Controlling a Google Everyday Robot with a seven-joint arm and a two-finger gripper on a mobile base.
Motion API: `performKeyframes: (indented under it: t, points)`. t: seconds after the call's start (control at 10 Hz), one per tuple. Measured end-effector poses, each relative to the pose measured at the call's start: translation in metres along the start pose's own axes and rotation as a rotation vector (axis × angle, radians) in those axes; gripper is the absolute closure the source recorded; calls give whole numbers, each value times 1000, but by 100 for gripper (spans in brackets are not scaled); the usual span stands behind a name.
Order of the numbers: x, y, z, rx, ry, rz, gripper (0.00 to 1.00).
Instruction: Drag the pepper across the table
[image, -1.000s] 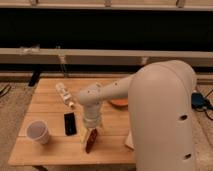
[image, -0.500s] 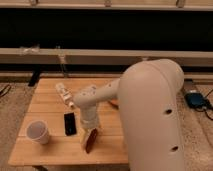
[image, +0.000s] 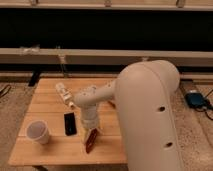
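The pepper (image: 90, 141) is a slim dark red thing lying near the front edge of the light wooden slatted table (image: 45, 95). My gripper (image: 90, 131) hangs at a slight tilt over the pepper's upper end, with its tips at or on the pepper. My big white arm fills the right half of the view and hides the right part of the table.
A black phone (image: 70, 123) lies just left of the pepper. A white cup (image: 38, 132) stands at the front left. A clear bottle (image: 64, 93) lies at the back. A bit of the orange bowl (image: 111, 104) shows behind the arm. Dark wall and rail run behind.
My arm has swung further into view and covers more of the table. The gripper and the pepper stay at about the same spot near the front edge.
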Motion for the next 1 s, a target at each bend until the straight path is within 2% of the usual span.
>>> performKeyframes:
  t: [0.1, 0.3, 0.5, 1.0]
  points:
    - [0, 0, 0, -4, -1, 5, 57]
    - [0, -2, -3, -12, -10, 14, 80]
    - [-1, -4, -7, -14, -18, 17, 93]
    - [-4, -7, -12, -11, -38, 17, 94]
